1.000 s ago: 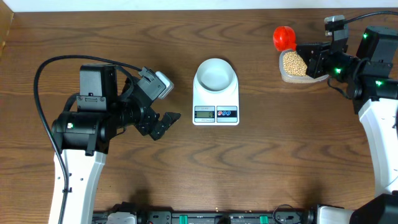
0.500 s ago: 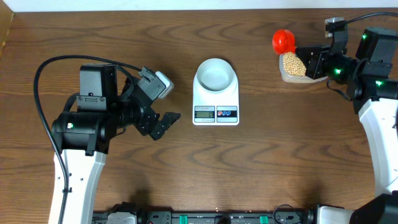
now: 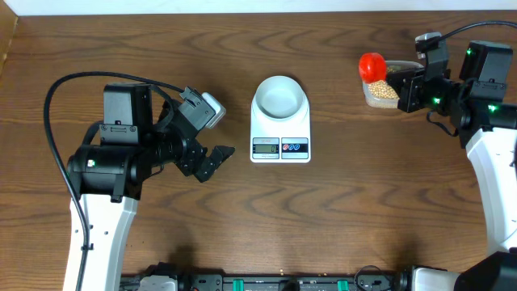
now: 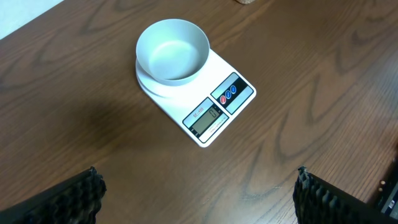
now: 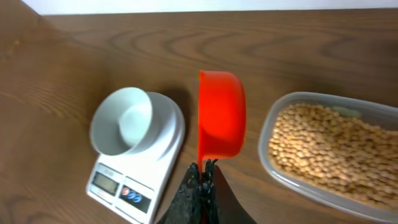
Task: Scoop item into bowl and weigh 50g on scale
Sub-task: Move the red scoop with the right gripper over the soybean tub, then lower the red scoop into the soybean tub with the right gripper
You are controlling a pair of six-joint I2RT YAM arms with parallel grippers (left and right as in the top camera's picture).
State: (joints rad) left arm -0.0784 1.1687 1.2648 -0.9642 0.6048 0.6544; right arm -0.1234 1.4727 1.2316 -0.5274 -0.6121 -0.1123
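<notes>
Wooden table (image 3: pixel 363 202), scoop (image 5: pixel 221 115) beside the tub (image 5: pixel 268 140)

Our right jaws were clenched on the handle of the red scoop, which hung just beside the clear tub of beans (image 5: pixel 323 149). Our left jaws stood released, grasping nothing. Mid-table, well apart from the tub, the empty bowl (image 4: pixel 172 50) sat on the scale (image 4: pixel 211 115).

Robot lab bench: wooden table (image 3: pixel 363 202), white robot arm (image 3: pixel 101 222), trailing cable (image 3: pixel 47 109).
</notes>
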